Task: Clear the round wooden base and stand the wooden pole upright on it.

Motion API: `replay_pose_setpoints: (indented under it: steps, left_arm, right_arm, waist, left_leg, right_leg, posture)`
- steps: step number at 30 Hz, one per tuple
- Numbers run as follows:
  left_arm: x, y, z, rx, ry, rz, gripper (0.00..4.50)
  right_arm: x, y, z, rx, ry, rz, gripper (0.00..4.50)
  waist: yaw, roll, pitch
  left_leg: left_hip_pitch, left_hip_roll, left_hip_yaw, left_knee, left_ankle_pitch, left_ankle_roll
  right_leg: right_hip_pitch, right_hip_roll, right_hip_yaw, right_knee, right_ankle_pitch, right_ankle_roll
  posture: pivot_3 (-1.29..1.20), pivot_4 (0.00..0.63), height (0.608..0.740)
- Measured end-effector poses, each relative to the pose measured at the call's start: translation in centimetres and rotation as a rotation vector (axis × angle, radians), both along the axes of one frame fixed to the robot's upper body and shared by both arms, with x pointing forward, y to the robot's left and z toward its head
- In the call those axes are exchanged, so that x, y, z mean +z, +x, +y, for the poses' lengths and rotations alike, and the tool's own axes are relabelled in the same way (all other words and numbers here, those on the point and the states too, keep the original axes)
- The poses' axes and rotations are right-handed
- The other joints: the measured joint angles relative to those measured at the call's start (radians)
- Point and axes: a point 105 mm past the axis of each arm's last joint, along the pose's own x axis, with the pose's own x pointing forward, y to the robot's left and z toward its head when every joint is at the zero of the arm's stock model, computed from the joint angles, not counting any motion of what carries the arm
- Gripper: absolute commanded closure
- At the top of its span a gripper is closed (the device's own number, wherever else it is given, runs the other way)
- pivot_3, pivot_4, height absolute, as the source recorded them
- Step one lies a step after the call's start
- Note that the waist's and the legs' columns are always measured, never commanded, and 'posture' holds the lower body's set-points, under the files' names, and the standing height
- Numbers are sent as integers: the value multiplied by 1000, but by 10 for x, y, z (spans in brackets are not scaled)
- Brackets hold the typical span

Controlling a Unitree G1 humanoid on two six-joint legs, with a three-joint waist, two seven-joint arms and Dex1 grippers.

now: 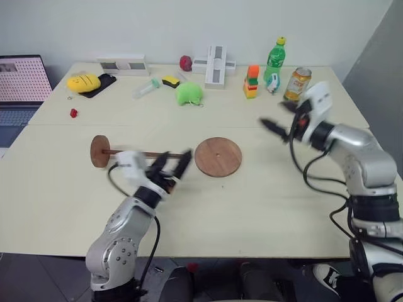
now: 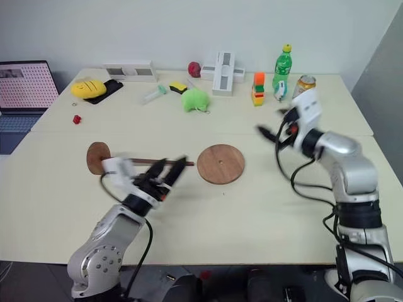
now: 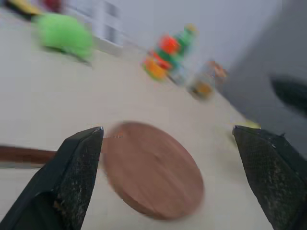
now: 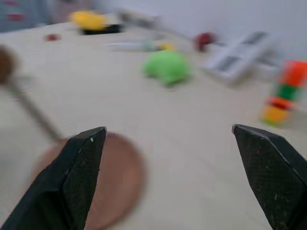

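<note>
Since the round wooden base [image 1: 218, 156] lies bare near the middle of the tabletop [image 1: 264, 207], the step in hand looks like fetching the wooden pole [image 1: 141, 153], which lies flat just beside it toward the left edge. The left gripper [image 1: 173, 165] hovers over the rod, fingers wide and empty; next it should close on the rod. The right gripper [image 1: 277, 129] hangs spread and empty above the tabletop toward the right edge.

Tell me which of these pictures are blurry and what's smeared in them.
Left eye view: left end effector and right end effector streaked, table things crisp. Left wrist view: round wooden base and toys behind smeared. Right wrist view: green toy and wooden pole soft.
</note>
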Motion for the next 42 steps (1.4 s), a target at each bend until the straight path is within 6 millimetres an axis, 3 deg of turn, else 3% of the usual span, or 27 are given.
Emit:
replay_pose_setpoints:
  steps: [3,8,18,21,29,40,42]
  left_arm:
    - [-9,9,28,141,-161,60,0]
    - [-9,22,61,262,-321,48,0]
    - [-23,42,88,329,-467,51,0]
    - [-25,49,93,329,-479,41,396]
    - [-24,55,86,255,-529,21,1968]
    - [-29,59,92,259,-530,38,4147]
    - [-28,60,92,256,-530,33,4220]
  right_arm:
    - [6,-25,18,149,-12,10,90]
    - [8,-41,32,238,-22,32,90]
    - [9,-43,32,222,-37,53,90]
    - [9,-42,31,202,-39,53,0]
    - [12,-42,27,176,-54,45,0]
    - [15,-43,26,167,-37,50,0]
    - [16,-43,26,167,-37,47,0]
  waist:
    - [11,-1,-1]
    - [11,-2,-1]
    - [11,-2,-1]
    - [10,-2,-1]
    - [10,-2,-1]
    - [9,-2,-1]
    - [10,-2,-1]
  left_leg:
    - [0,-2,0,1,0,0]
    - [0,-2,0,1,0,0]
    - [0,-2,-1,0,1,-1]
    - [0,-2,-1,0,2,-3]
    - [0,-1,-1,0,2,-3]
    - [0,-1,-1,0,2,-3]
    - [0,-1,-1,0,2,-3]
  right_leg:
    - [0,-1,0,-1,0,0]
    - [0,0,-1,-1,0,0]
    - [0,0,-2,-1,0,0]
    - [0,0,-2,-1,0,0]
    - [0,0,-2,-1,0,0]
    - [0,0,-2,-1,0,0]
    - [0,0,-2,-1,0,0]
  posture:
    - [0,150,740]
    - [0,150,740]
    - [0,150,740]
    - [0,150,740]
    - [0,150,740]
    - [0,150,740]
    - [0,150,740]
